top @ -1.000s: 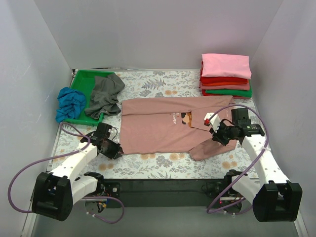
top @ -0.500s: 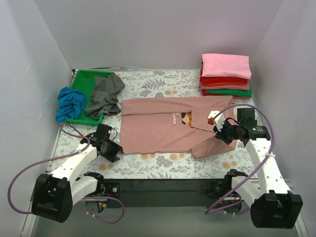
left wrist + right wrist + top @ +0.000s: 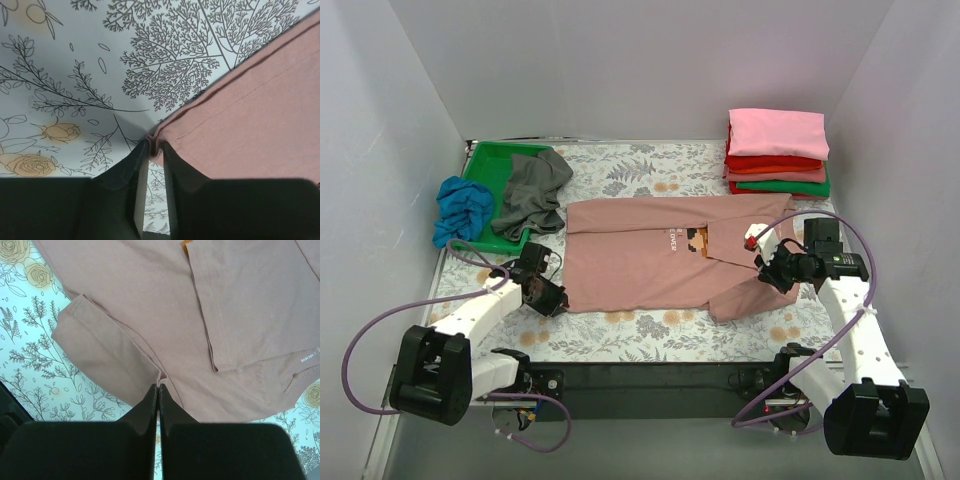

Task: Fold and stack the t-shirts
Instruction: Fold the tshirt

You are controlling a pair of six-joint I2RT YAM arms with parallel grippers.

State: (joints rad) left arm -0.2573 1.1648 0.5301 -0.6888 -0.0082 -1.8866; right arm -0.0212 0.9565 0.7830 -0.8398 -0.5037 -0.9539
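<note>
Pink shirt point(image 3: 640, 262) lies flat mid-worktop, chest print up, long axis running from left edge to right edge. Left fingers point(image 3: 125, 169) are nearly closed and nip the stitched near-left corner of the shirt right at their tips. From there the cloth spreads away toward the right and the far edge.

Right fingers point(image 3: 150, 407) are pressed together on a pinch of cloth at the near-right end, beside what looks like a tucked sleeve. The rest of the shirt lies beyond them toward the far edge and left.

So each arm has its own end, but only the left grip is on the near long edge. The next move is probably the right arm folding the near-right sleeve further, leaving that near edge where it is.

Folded stack point(image 3: 778, 150) sits at the far right corner, pink on top with red and green below, nearer the right arm. Green tray point(image 3: 485, 152) at the far left corner holds a crumpled grey shirt point(image 3: 532, 190). A blue shirt point(image 3: 462, 210) is bunched at the tray's left rim.
</note>
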